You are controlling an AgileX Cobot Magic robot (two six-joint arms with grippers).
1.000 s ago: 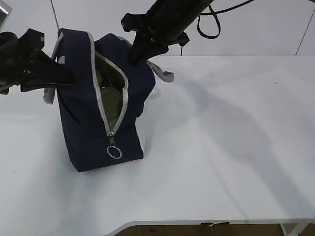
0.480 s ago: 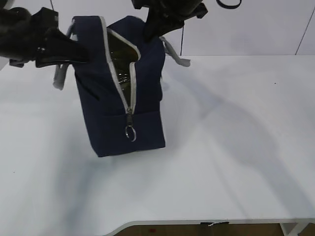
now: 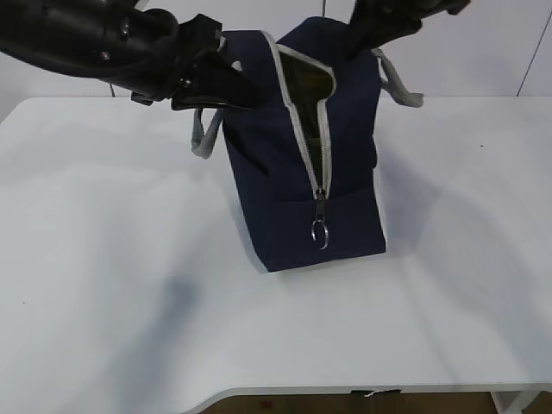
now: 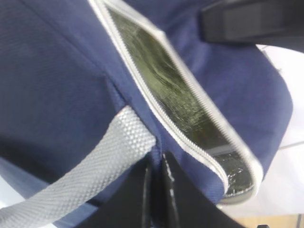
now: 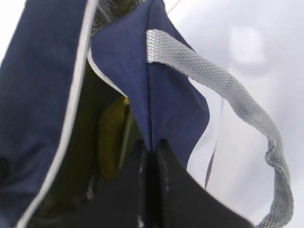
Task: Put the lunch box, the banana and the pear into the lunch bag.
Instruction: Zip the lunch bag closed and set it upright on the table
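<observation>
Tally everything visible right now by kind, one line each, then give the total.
Lunch bag: 1
Grey webbing handles: 2
Ring pull: 1
Yellow fruit seen inside the bag, too hidden to identify: 1
End effectors, left end effector and right end effector, each pinching bag fabric: 2
Table: 1
Total: 8

You're in a bare test lab.
You see only a white table [image 3: 103,259] against plain white wall panels [image 3: 483,43].

Lunch bag [image 3: 293,181] hangs (unzipped) just above table [image 3: 103,259].
</observation>
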